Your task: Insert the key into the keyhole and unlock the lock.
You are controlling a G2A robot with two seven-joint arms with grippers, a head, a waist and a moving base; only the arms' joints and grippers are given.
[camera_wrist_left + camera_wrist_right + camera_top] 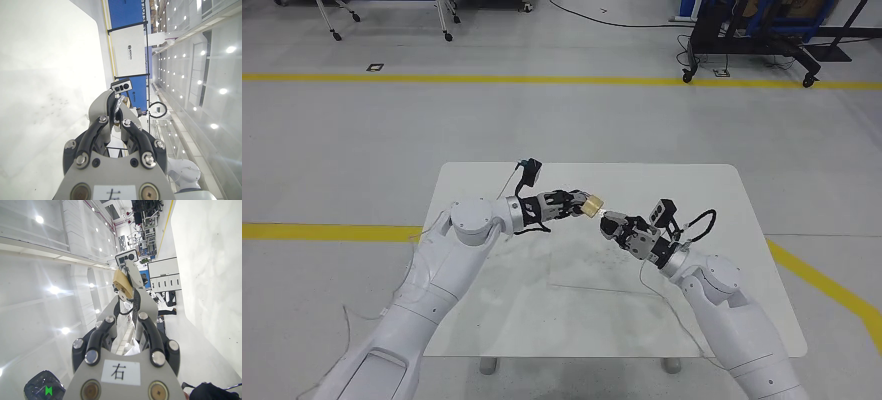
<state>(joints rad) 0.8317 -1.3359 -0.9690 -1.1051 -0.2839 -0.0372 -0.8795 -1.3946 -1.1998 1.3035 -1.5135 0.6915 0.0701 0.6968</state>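
Observation:
A brass padlock [591, 206] is held in the air over the middle of the white table [542, 300]. My left gripper [577, 205] is shut on it. In the left wrist view the fingers [105, 106] clamp around the steel shackle [118, 106]. The lock's brass body [122, 283] points its keyhole end at my right gripper [125, 300]. That gripper [610, 222] is closing on a small silvery key [123, 296]. The key meets the lock's keyhole face; how deep it sits is hidden.
Both arms meet above the table's centre, with bare tabletop all around them. The table's far edge [582, 165] and right edge [767, 260] border open floor. Racks and carts [752, 40] stand far behind.

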